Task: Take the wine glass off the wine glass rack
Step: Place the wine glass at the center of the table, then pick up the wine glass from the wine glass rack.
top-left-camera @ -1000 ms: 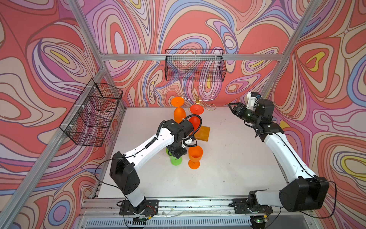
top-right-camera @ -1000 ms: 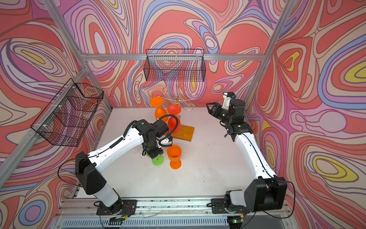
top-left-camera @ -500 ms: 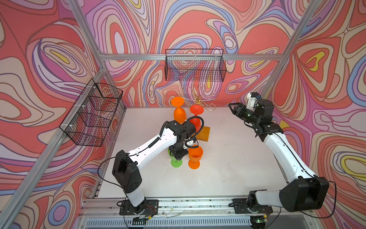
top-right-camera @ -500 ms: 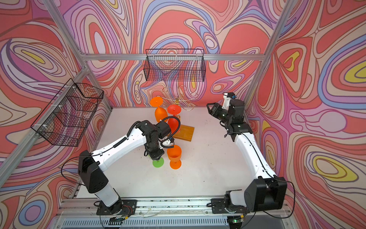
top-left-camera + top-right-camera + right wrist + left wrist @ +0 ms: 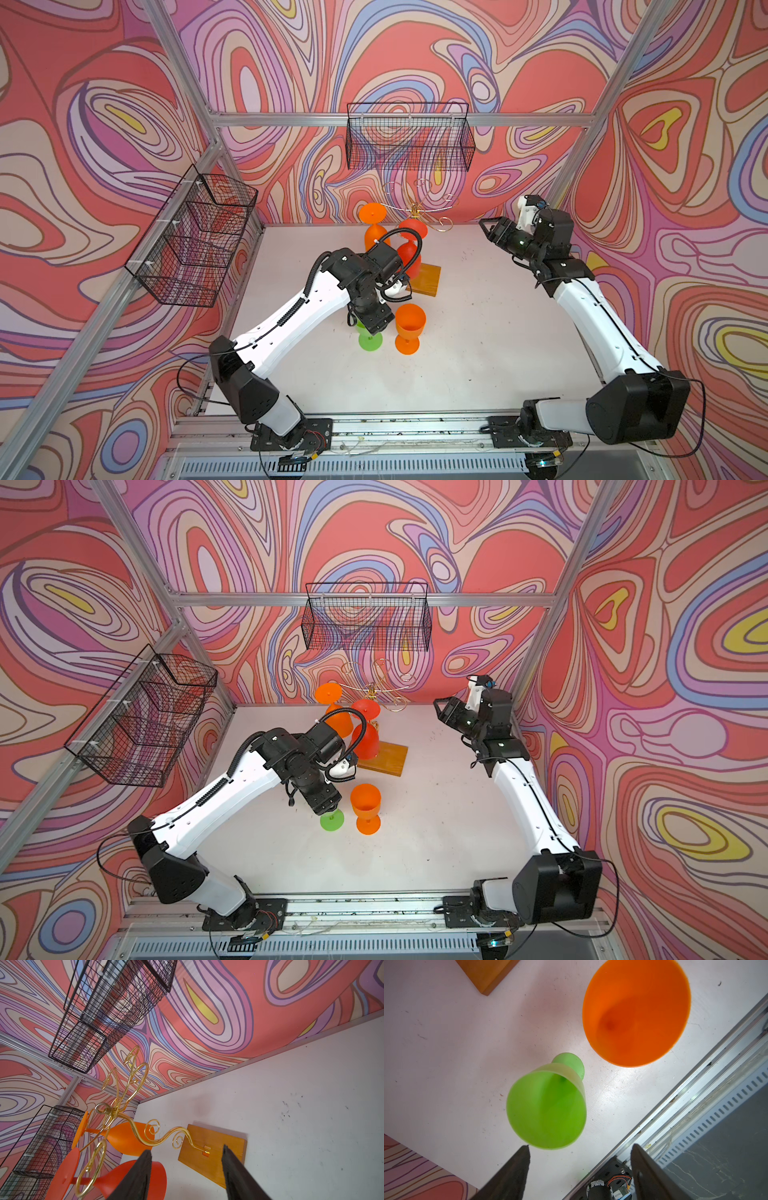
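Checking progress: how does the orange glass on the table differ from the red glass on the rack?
The orange glass stands upright on the table, bowl up; the red glass hangs upside down from the rack, foot on top. The orange glass is paler than the red glass. Both are stemmed.

Bright, even light from above. The white counter [image 5: 446,1064] shows glare and soft shadows beside the green glass [image 5: 546,1109]; the left tool [image 5: 580,1146] looks blurred.
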